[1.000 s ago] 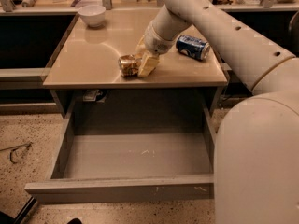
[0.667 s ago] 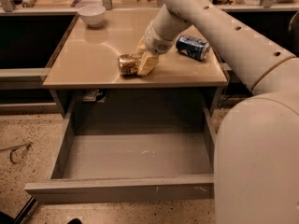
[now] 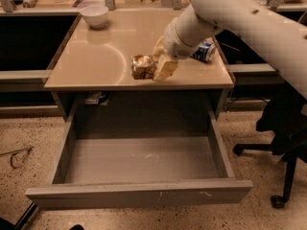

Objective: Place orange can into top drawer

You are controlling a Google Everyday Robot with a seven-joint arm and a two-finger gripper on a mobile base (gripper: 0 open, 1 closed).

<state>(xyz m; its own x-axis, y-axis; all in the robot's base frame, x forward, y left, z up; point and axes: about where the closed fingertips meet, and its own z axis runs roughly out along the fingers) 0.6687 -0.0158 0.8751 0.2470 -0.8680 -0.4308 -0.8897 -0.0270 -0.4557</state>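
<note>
Orange can held in your claw (image 3: pixel 162 64) over the table (image 3: pixel 96 63), top drawer (image 3: pixel 139 195) open below.

Orange can (image 3: pixel 142 67) in claw (image 3: pixel 162 67), drawer (image 3: pixel 139 195) open

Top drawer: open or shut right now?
Open: the top drawer is pulled out in front of the table, its floor showing. The gripper is over that table holding the orange can.
</note>
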